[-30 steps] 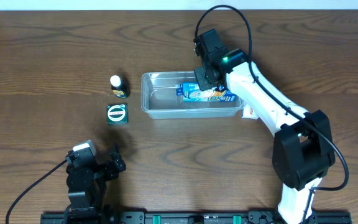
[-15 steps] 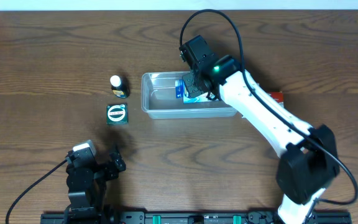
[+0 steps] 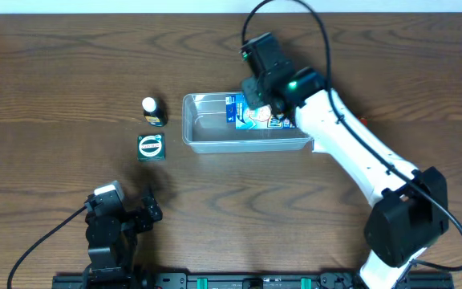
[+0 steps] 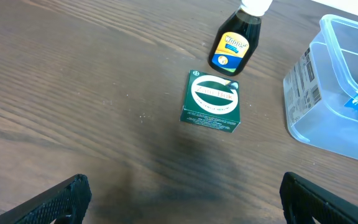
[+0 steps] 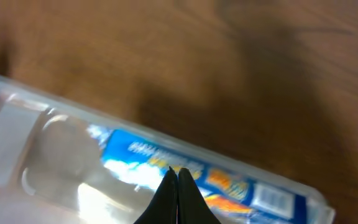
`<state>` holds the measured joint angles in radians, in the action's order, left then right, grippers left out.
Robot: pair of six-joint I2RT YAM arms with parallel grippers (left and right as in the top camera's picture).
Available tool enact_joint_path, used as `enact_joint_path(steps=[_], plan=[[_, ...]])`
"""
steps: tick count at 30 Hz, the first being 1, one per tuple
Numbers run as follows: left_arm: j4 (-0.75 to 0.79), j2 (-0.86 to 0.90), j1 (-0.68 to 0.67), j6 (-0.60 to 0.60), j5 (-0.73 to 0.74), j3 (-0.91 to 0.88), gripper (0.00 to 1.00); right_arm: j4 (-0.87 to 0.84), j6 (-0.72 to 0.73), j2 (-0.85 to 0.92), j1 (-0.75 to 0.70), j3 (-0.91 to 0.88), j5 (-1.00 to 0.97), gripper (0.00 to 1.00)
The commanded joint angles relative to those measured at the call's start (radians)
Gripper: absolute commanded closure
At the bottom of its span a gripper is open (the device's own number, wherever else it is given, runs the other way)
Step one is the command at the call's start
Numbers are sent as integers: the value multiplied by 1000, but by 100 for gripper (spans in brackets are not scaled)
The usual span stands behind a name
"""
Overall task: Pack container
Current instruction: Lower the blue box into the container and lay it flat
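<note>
The clear plastic container (image 3: 208,131) sits at mid-table. A blue box (image 3: 237,111) lies inside it against the far wall. My right gripper (image 3: 257,103) hovers over that box with its fingers shut together and nothing between them. In the right wrist view the shut fingertips (image 5: 178,175) point at the blue box (image 5: 241,184) inside the container (image 5: 23,118). My left gripper (image 3: 135,215) rests near the front edge, open and empty (image 4: 182,200). A small dark bottle (image 4: 234,48) and a green box (image 4: 211,102) stand left of the container (image 4: 306,93).
The dark bottle (image 3: 152,111) with a white cap and the green box (image 3: 151,147) stand close together on the wooden table, a short way left of the container. The right arm reaches over the container's right half.
My right gripper has swung left over the container and then back a little toward its far side. The blue box now lies nearer the far wall. The left arm has not moved.
</note>
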<state>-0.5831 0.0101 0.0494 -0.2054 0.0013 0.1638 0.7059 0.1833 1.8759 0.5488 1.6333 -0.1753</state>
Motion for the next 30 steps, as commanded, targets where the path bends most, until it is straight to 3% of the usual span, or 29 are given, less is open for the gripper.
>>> enact_joint_path(steps=[1, 13, 30], plan=[[1, -5, -5, 2, 7, -12, 2, -13, 26, 42, -53, -1, 21, 99], [1, -5, -5, 2, 7, -12, 2, 3, 26, 117, -70, -3, 42, 99], [1, -5, -5, 2, 7, -12, 2, 177, 25, 113, -55, -8, 53, 99]])
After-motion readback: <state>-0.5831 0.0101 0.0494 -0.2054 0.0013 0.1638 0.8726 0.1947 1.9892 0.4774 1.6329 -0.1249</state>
